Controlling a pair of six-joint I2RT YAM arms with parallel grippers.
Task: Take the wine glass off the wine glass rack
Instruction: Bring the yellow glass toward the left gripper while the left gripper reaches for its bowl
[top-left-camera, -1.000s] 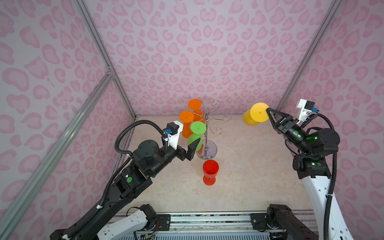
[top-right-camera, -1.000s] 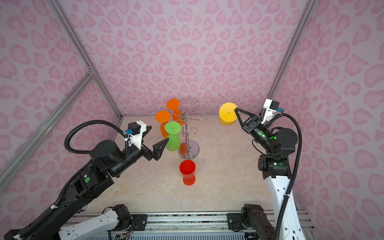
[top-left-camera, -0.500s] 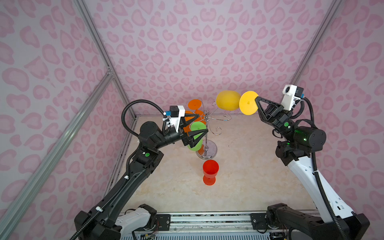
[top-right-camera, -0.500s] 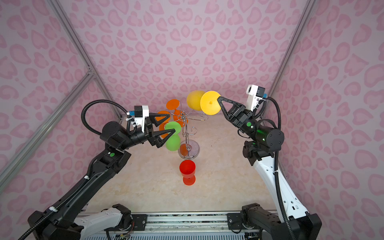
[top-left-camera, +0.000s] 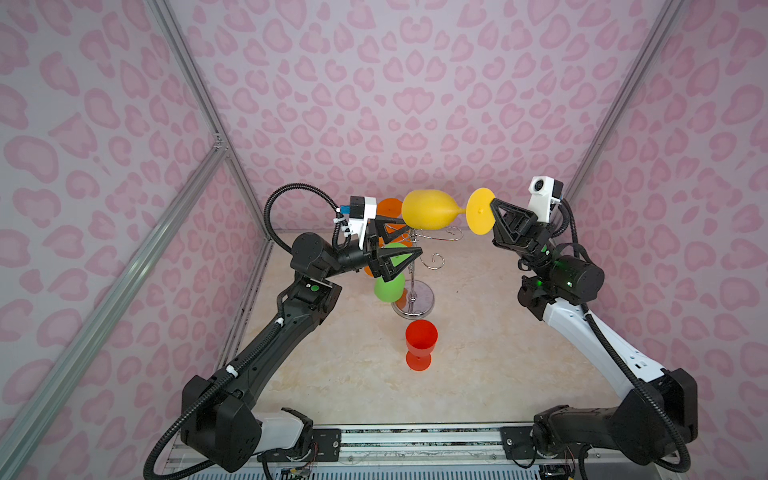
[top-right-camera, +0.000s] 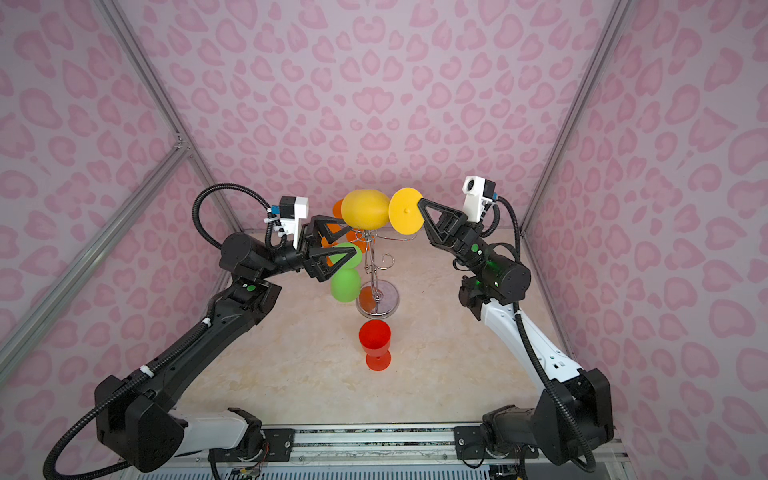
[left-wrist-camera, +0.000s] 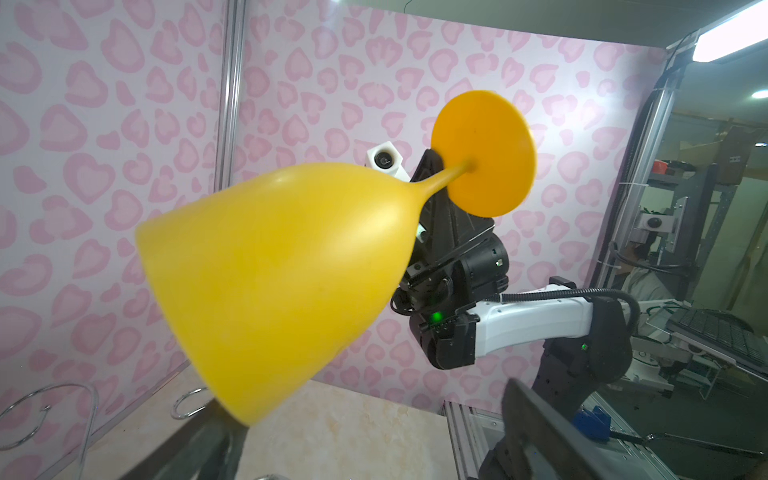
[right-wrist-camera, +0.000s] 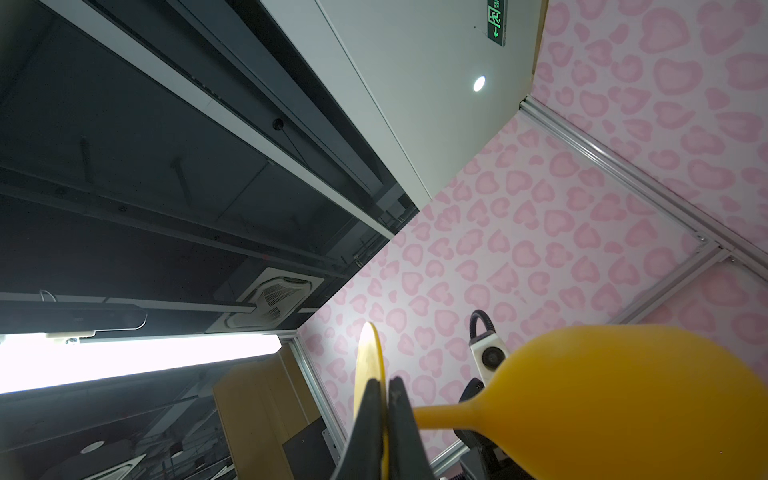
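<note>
The yellow wine glass (top-left-camera: 428, 210) is off the wine glass rack (top-left-camera: 424, 303) and hangs in the air above it, lying on its side with the stem level and the bowl's mouth turned toward the left arm. The right gripper (top-left-camera: 493, 204) is clamped on the edge of the glass's round foot (top-left-camera: 480, 212). The right wrist view shows both fingertips pinching that thin disc from either side (right-wrist-camera: 384, 380), with the stem and bowl (right-wrist-camera: 623, 390) jutting out beyond them. The left gripper (top-left-camera: 411, 237) is spread wide and grips nothing. In both top views it sits just under and beside the bowl, level with the rack's upper scrolled arms. In the left wrist view the bowl (left-wrist-camera: 282, 282) fills the space ahead, its rim close to one dark finger (left-wrist-camera: 195, 449) while the other finger (left-wrist-camera: 540, 428) stands well apart from it. Whether the near finger touches the rim cannot be told. The chrome rack stands near the back of the marbled tabletop (top-left-camera: 478, 353) on its mirror-like base. A green glass (top-left-camera: 388, 286) hangs bowl-down from one arm on its left side, and orange glasses (top-left-camera: 388, 205) are partly hidden behind the left gripper. A red glass (top-left-camera: 420, 336) stands upright on the tabletop just in front of the rack's base, apart from both arms.
</note>
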